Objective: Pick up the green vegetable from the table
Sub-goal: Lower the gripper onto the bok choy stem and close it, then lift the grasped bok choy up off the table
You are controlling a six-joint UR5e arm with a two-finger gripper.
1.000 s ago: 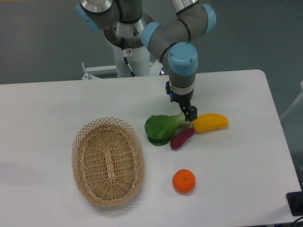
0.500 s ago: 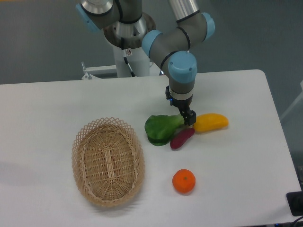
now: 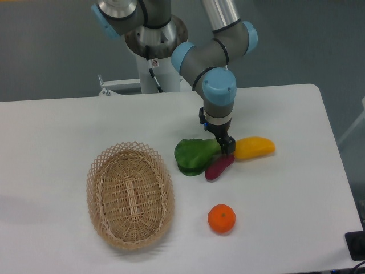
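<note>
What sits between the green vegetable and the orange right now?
In the fixed camera view, the purple piece lies just right of the green vegetable; below it, bare table stretches to the orange.

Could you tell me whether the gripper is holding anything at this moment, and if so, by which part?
It is holding nothing. The gripper is down at the stalk end of the green vegetable, which lies on the table, but the fingers are open.

table: white, rounded far-right corner | basket: near left | green vegetable, purple piece, yellow piece: clustered centre-right, touching | orange: near, apart
</note>
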